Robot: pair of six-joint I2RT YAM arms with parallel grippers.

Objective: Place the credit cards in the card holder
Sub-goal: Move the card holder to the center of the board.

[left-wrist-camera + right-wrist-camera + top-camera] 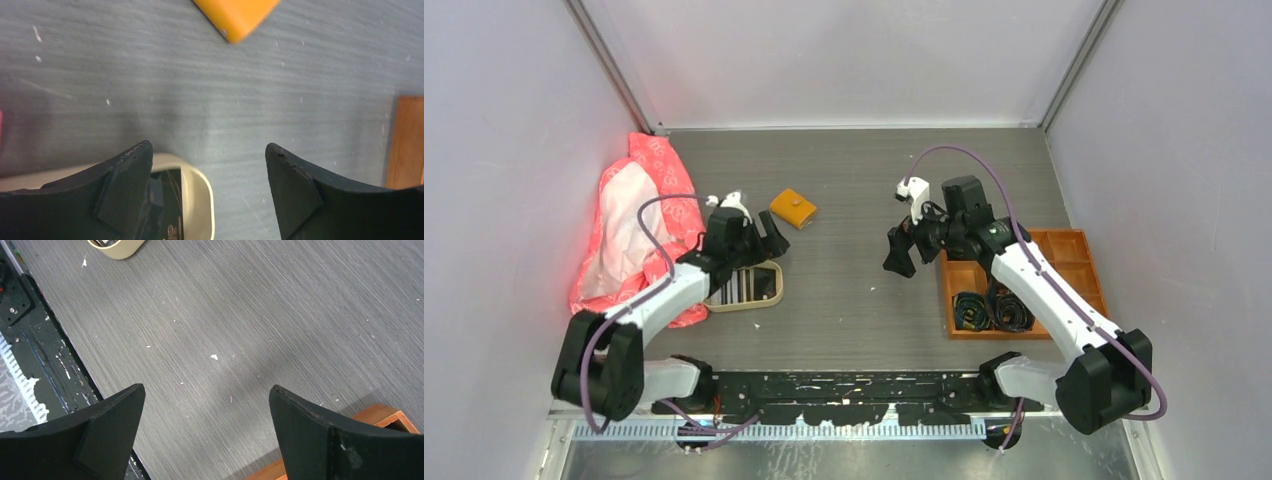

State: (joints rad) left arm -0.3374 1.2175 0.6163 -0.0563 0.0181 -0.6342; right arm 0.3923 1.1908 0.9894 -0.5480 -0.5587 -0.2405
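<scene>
**Credit cards [742, 285]: thin, stiff, probably slick**

They lie in the beige tray [778, 290] at 9 o'clock on the table [854, 300], with the card holder [793, 208] at 1 o'clock from them. Likely light; pinch a raised edge. Left hand [764, 243] and right hand [902, 255] gape, empty

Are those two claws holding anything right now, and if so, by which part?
Nothing is held. The left gripper stands open over the rim of the beige tray, the right gripper open over the table; neither pair of fingers grips anything.
</scene>
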